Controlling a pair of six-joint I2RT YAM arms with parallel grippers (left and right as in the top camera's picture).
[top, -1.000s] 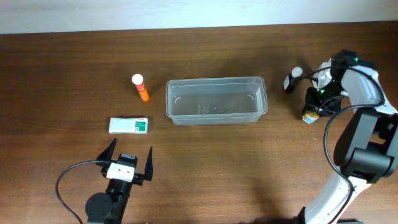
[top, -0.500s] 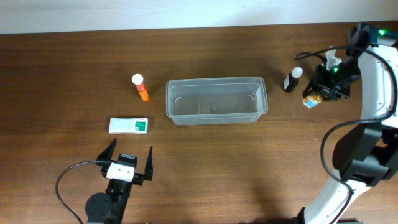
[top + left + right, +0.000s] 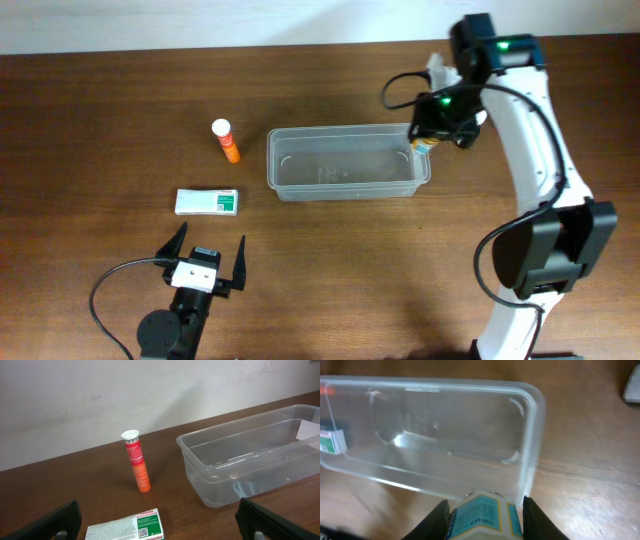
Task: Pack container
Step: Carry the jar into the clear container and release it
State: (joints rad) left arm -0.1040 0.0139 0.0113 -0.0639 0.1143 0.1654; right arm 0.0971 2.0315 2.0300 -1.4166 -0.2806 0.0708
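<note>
One brown surface [image 3: 100, 120] has wide open room along its near side. One clear container [image 3: 340, 128] sits in the middle. The right pincer [image 3: 485, 522] is clamped on one small bottle [image 3: 481, 510] at the container's right edge. The left pincer [image 3: 211, 240] stands wide apart, near. One box [image 3: 208, 202] and one orange tube [image 3: 226, 141] sit to the left.

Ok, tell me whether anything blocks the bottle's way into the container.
Nothing visible does. The right gripper holds the bottle by the right end of the container, which is open and empty; the tube and box sit off to its left.
</note>
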